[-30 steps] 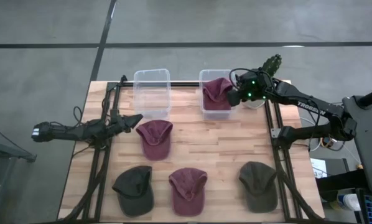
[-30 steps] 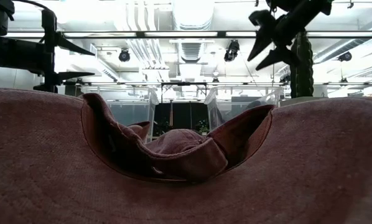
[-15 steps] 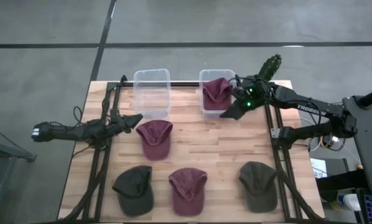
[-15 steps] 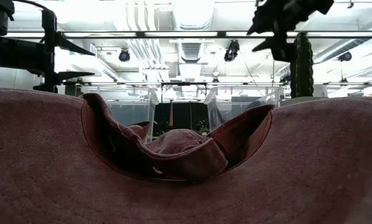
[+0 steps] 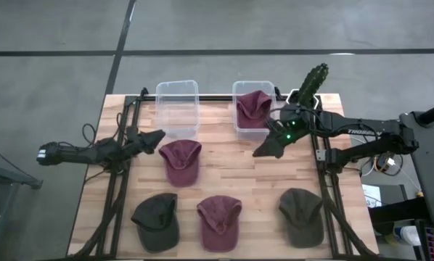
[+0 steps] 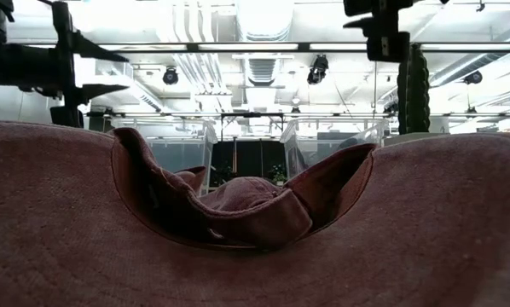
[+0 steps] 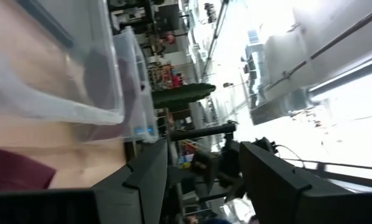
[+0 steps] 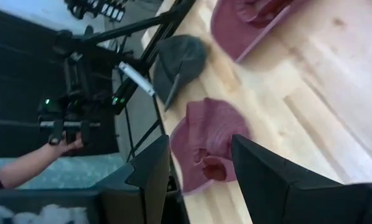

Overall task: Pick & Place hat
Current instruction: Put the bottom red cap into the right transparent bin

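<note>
Right gripper (image 5: 264,150) over table's right middle, jaws apart, left gripper (image 5: 157,137) raised at left edge, jaws apart

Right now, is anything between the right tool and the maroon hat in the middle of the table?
Nothing visible. The right tool, open, hangs above bare wood, and only open table separates it from the maroon hat.

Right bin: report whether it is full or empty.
Holds one hat. In the high view a maroon hat lies inside the right bin; the left bin beside it looks empty. The right gripper is open, holding nothing.
</note>
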`<state>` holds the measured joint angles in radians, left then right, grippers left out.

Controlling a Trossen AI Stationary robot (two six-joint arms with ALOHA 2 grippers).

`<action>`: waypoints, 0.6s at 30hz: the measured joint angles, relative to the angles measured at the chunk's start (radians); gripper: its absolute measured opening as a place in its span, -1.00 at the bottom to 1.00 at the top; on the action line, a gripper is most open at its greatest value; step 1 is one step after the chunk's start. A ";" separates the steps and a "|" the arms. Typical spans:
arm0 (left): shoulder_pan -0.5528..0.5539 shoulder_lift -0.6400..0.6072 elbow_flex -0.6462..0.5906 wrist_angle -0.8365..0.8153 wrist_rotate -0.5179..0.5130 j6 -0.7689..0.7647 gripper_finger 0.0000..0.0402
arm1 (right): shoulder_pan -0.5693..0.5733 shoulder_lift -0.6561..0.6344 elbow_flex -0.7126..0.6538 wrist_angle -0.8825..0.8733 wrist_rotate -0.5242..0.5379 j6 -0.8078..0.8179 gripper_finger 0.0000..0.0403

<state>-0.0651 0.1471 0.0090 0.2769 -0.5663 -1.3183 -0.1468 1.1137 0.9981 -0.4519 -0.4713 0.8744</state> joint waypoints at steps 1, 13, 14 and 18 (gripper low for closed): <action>0.000 0.000 0.000 0.008 0.000 0.000 -0.04 | 0.010 0.000 0.000 0.000 0.000 0.004 -0.18; 0.000 0.000 0.000 0.007 -0.012 -0.063 -0.04 | 0.168 0.000 -0.005 0.000 0.223 0.061 -0.21; 0.000 0.000 0.000 0.007 -0.022 -0.063 -0.04 | 0.181 0.000 -0.005 -0.001 0.249 0.076 -0.22; 0.000 0.000 0.000 0.007 -0.035 -0.068 -0.04 | 0.234 0.001 -0.006 0.001 0.307 0.148 -0.23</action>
<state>-0.0654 0.1471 0.0086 0.2844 -0.6014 -1.3864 0.0871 1.1145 0.9924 -0.4508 -0.1647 1.0219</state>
